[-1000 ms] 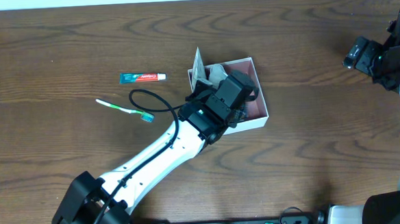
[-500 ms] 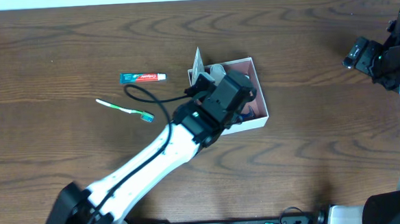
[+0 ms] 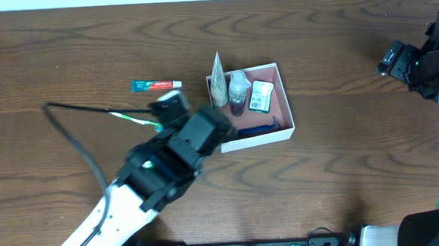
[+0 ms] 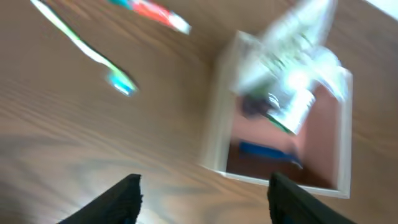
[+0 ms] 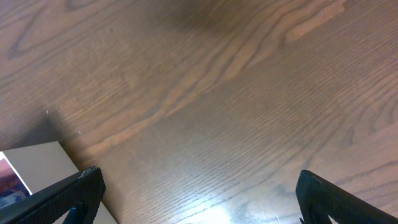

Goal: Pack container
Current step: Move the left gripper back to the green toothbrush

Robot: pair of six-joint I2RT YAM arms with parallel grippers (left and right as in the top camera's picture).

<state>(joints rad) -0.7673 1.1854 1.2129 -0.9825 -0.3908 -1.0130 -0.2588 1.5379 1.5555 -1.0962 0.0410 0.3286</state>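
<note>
- container point(image 3: 280, 97) sits on the wooden table point(image 3: 343, 184), with a small bottle point(image 3: 238, 92) and a green packet point(image 3: 261, 95) inside
- left gripper point(image 4: 205, 186) hangs near its left side, jaws wide, nothing in them
- right gripper point(image 5: 199, 186) is way off to its right, also wide
- toothbrush point(image 3: 133, 118) and toothpaste point(image 3: 156, 85) lie to its left

Even, soft light; left wrist view heavily motion-blurred, glare on the table point(image 5: 211, 214)

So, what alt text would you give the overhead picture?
A white square box on a wooden table holds a cone-shaped tube, a small bottle, a green packet and a blue item. Left of it lie a toothpaste tube and a toothbrush, the brush partly covered by a blurred robot arm.
</note>
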